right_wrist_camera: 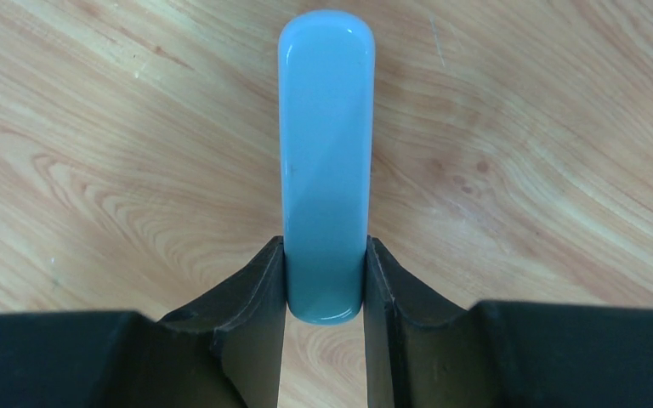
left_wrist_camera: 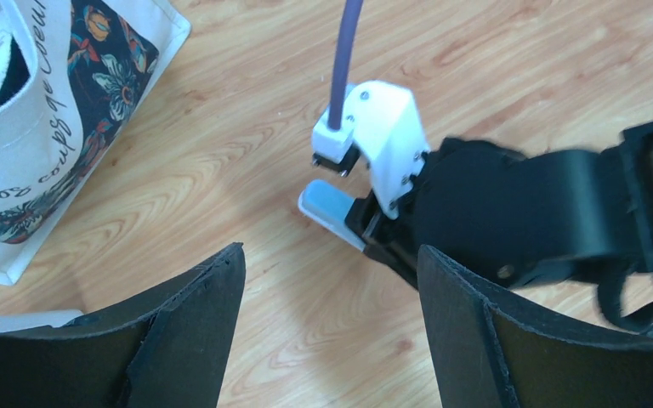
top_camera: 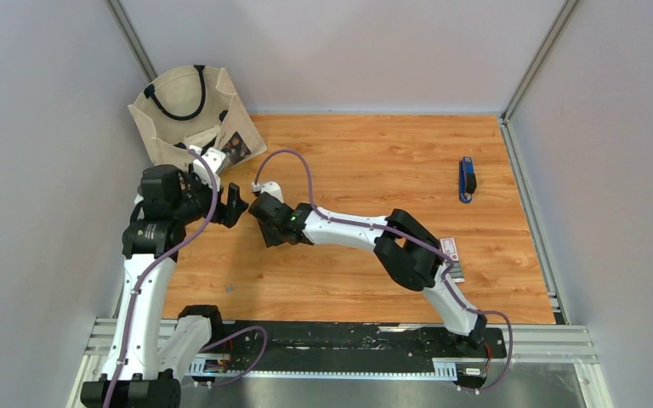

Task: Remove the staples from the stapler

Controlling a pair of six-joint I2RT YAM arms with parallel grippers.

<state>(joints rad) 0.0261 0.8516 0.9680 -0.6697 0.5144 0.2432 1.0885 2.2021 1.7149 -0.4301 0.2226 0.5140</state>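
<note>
My right gripper (right_wrist_camera: 325, 255) is shut on the near end of a pale blue stapler (right_wrist_camera: 326, 144), seen from above as a smooth rounded bar held just over the wooden table. In the left wrist view the stapler (left_wrist_camera: 327, 212) sticks out of the right gripper (left_wrist_camera: 366, 225). In the top view the right gripper (top_camera: 262, 208) is at the table's left-middle. My left gripper (top_camera: 236, 204) is open and empty right beside it, and in its own view (left_wrist_camera: 332, 280) its jaws stand wide apart over bare wood. Grey strips of staples show at the right in the top view.
A cream tote bag (top_camera: 191, 110) with a floral pouch stands at the back left, close to the left arm, and shows in the left wrist view (left_wrist_camera: 17, 153). A dark blue and black tool (top_camera: 466, 180) lies at the right. A small red-and-white box (top_camera: 451, 249) lies by the right arm's elbow.
</note>
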